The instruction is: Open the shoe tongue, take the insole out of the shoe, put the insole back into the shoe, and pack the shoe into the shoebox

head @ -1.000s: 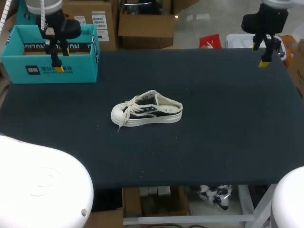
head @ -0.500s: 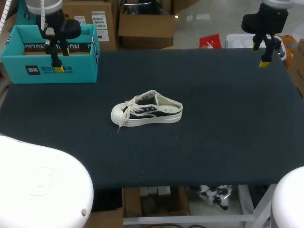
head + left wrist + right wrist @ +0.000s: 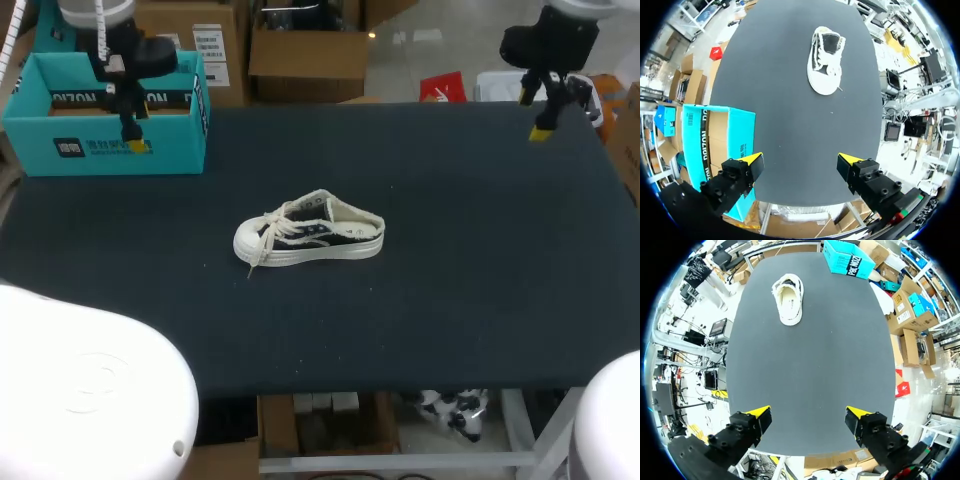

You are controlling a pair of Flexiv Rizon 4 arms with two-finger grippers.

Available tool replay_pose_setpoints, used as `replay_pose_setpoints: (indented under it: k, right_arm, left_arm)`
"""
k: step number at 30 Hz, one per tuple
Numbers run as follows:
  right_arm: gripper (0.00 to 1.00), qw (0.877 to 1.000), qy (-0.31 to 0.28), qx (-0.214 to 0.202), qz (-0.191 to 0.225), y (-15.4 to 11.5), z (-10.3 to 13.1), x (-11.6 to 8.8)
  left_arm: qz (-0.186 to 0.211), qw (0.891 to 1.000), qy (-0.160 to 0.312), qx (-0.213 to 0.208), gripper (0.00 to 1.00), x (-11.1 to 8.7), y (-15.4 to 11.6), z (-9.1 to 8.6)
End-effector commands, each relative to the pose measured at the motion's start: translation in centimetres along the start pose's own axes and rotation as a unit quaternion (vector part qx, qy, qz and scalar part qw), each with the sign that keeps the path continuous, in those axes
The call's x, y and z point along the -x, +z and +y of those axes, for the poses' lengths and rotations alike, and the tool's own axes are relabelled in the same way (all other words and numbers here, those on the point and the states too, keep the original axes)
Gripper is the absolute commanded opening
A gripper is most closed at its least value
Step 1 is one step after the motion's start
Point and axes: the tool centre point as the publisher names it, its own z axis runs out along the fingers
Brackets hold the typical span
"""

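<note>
A black and cream slip-on shoe [image 3: 310, 238] lies on its sole in the middle of the dark table, toe and laces pointing left. The teal shoebox [image 3: 100, 150] stands open at the back left corner. My left gripper [image 3: 128, 135] hangs open above the box's front wall, empty. My right gripper [image 3: 535, 115] hangs open over the back right corner, also empty. From the left wrist the shoe [image 3: 826, 60] is far ahead of the open gripper [image 3: 802, 162], and the box [image 3: 705, 145] is beside one finger. From the right wrist the shoe [image 3: 788, 299] and the box [image 3: 847, 257] lie far ahead of the gripper [image 3: 808, 415].
The table [image 3: 450, 280] is a wide dark mat with bare surface all around the shoe. Its front edge runs near my arms' white bases.
My left gripper has shifted a little to the right over the box. My right gripper has shifted a little to the left. The shoe has not moved.
</note>
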Motion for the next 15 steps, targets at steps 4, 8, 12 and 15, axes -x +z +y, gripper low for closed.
replay_pose_setpoints:
  k: [4,8,12,15]
  right_arm:
    - [1.0,0.997,0.007,0.077,-0.025,3.6,1.7,-2.5]
    - [1.0,0.994,0.007,0.109,-0.024,5.6,4.6,-3.7]
    - [1.0,0.989,0.014,0.143,-0.023,7.6,7.2,-4.2]
    - [1.0,0.986,0.013,0.163,-0.021,9.1,9.2,-4.3]
  left_arm:
    - [0.03,0.987,-0.157,0.022,1.0,-1.6,-0.7,-2.5]
    - [0.018,0.973,-0.225,0.037,1.0,-3.0,-0.7,-3.9]
    - [0.013,0.954,-0.296,0.05,1.0,-3.9,-0.2,-5.2]
    - [0.013,0.934,-0.353,0.048,1.0,-4.4,0.2,-5.8]
